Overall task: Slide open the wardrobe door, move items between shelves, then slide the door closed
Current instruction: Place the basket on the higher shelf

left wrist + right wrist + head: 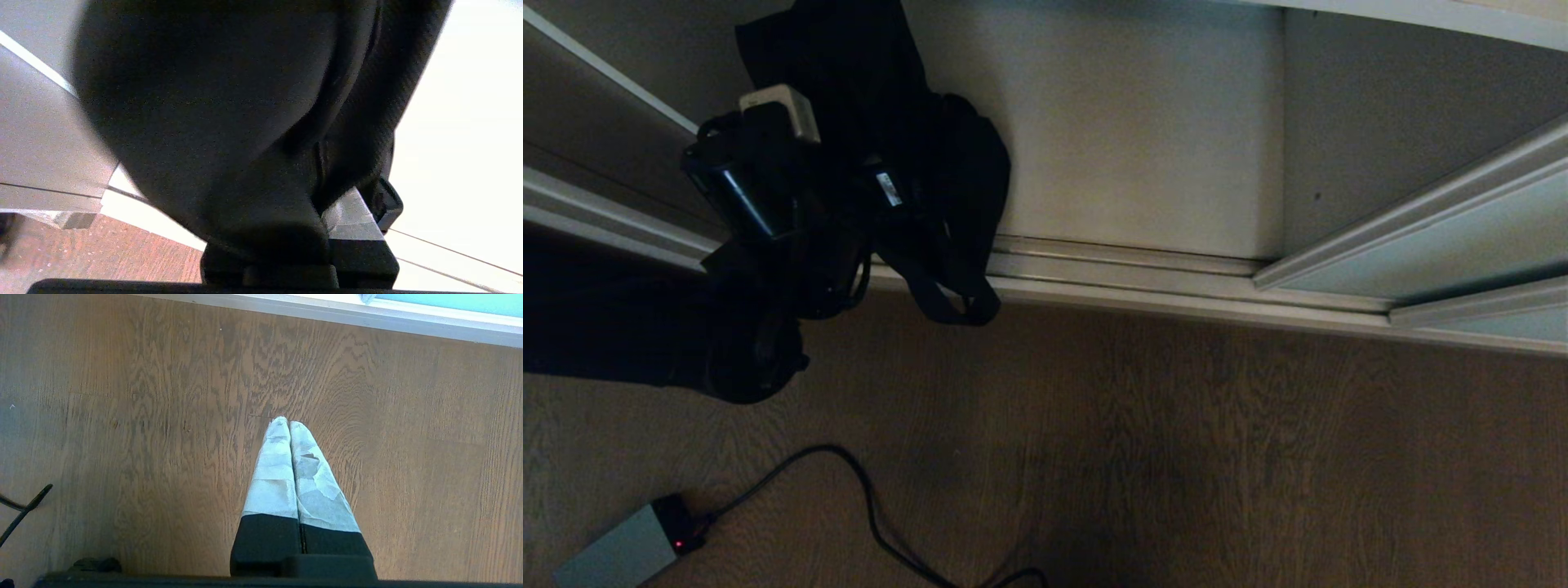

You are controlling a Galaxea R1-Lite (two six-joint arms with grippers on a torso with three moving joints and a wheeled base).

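- The black bag (907, 155) is hanging from the left gripper (849, 192) just inside the wardrobe opening, over the bottom shelf (1143, 139), with its strap (947, 290) drooping across the door track (1143, 273) onto the wooden floor (1176, 457)
- The left gripper is clamping a fold of the bag's fabric (the left wrist view is showing it bunched between the jaws)
- The sliding wardrobe door (1462, 245) is standing open at the right
- Risk, as I judge it: the trailing strap is liable to snag on the track, or the floppy cloth to slip free
- Only the right wrist view is showing the right gripper (289, 424), fingers pressed together, empty, idling over the floor, well apart from the bag
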